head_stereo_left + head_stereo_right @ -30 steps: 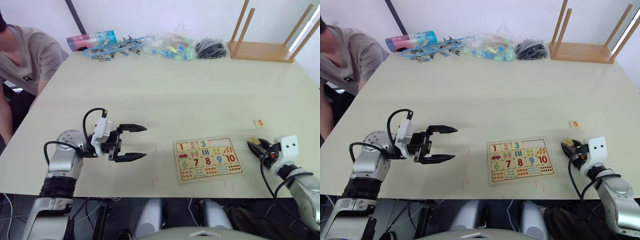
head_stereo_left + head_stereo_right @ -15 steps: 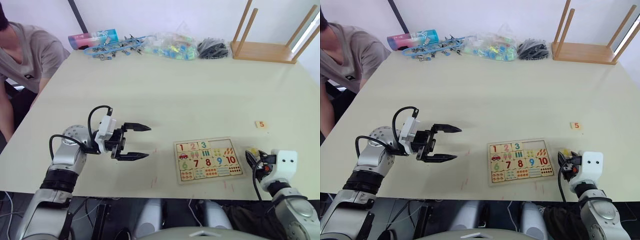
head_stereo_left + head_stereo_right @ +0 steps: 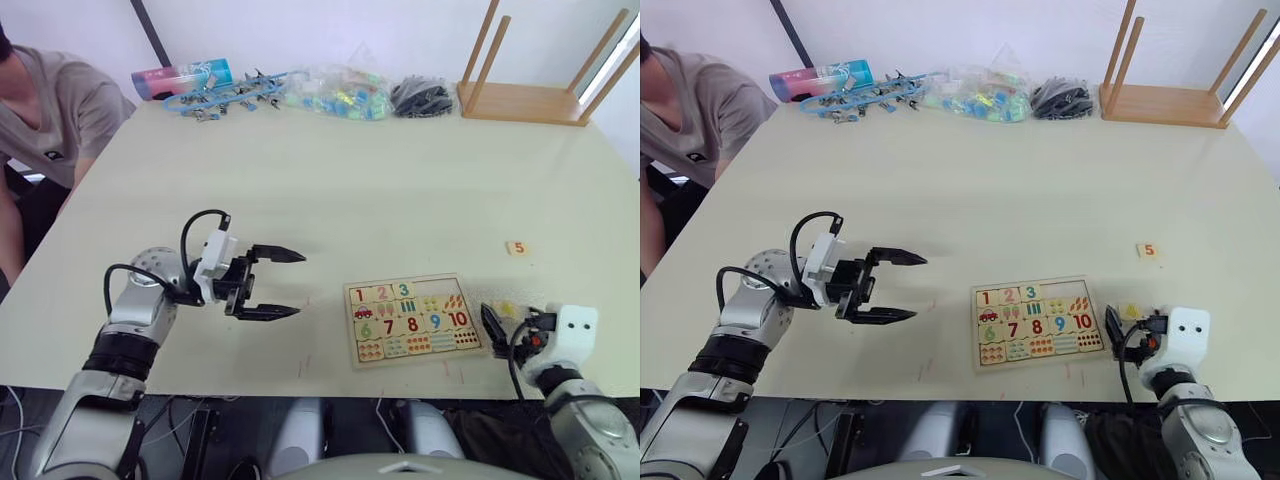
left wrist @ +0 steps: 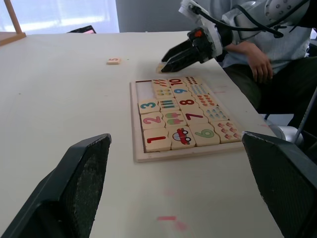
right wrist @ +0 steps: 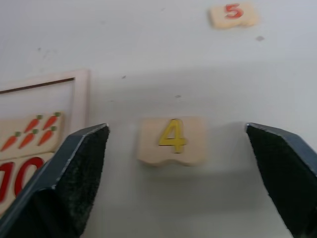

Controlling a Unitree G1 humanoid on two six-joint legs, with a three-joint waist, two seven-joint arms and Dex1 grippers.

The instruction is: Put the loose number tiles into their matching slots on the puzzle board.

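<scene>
The puzzle board lies near the table's front edge, with tiles 1, 2 and 3 seated in its top row. Two matching slots at that row's right end are bare. The loose number tile 4 lies flat on the table just right of the board. My right gripper is open, and its fingers stand wide on either side of the tile without touching it. Tile 5 lies farther back on the table. My left gripper hovers open and empty left of the board.
An upturned wooden stool sits at the back right. Bags of small toys, blue clips and a black bundle line the far edge. A person sits at the table's left side.
My right gripper has drawn back towards the table's front edge, so tile 4 now lies between its spread fingers. The left gripper has barely moved.
</scene>
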